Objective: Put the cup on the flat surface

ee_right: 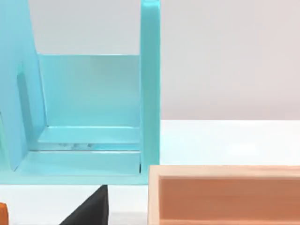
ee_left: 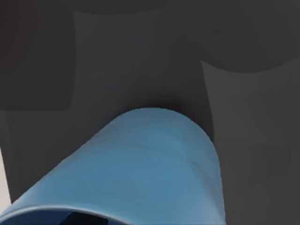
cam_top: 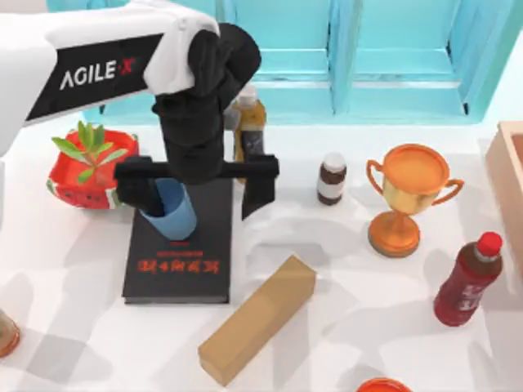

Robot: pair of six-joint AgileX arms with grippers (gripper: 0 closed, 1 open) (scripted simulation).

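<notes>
The cup (cam_top: 174,211) sits tilted over the black book (cam_top: 181,249), its long axis slanting so the wider mouth leans toward the top view's left and far side and the narrower base points down toward the book's cover. The left gripper (cam_top: 196,184) hangs above the book with its 2 fingers spread wide; the left finger (cam_top: 136,186) is against the cup's rim, the right finger (cam_top: 257,188) stands well apart from it, past the book's right edge. Whether the cup's base touches the cover I cannot tell.

The book lies on the white table (cam_top: 343,278) at its left half. Bare table opens just right of the book, between it and the small brown bottle (cam_top: 331,178), and to the book's left below the red plant pot (cam_top: 91,167). A cardboard box (cam_top: 257,318) lies diagonally near the book's right front corner. The trophy (cam_top: 404,196) and red bottle (cam_top: 467,279) stand farther right.

The left wrist view gives the cup's blue wall (ee_left: 150,164) close up against the dark book cover (ee_left: 140,56). The right wrist view takes in a turquoise shelf (ee_right: 93,103) and a wooden box (ee_right: 225,194).
</notes>
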